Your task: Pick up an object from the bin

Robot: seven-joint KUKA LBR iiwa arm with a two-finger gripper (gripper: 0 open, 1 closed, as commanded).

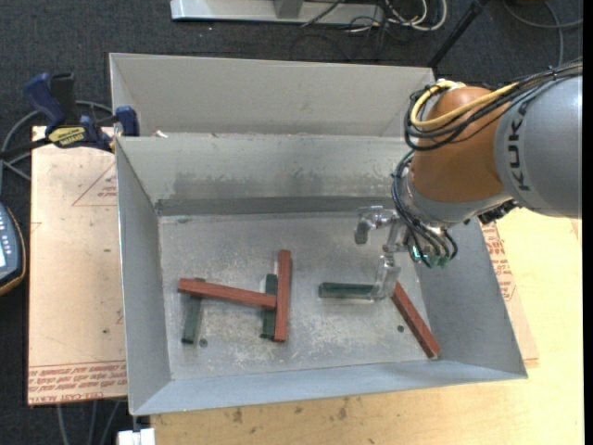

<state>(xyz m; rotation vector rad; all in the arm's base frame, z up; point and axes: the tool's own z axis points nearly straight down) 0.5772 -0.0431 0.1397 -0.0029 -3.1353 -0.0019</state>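
My gripper (375,253) hangs low in the right half of the bin, open, its two metal fingers standing apart with nothing between them. The lower fingertip (384,281) is at the right end of a short dark green bar (346,291) that lies flat on the bin floor; whether it touches the bar I cannot tell. Just right of that fingertip, a red-brown bar (414,319) runs diagonally down toward the bin's right wall.
To the left, a red-brown bar (283,295) stands lengthwise across another red-brown bar (227,292), with a dark green bar (270,311) partly under them. A further dark green bar (192,323) lies near the left wall. The arm's orange cover looms over the right rim.
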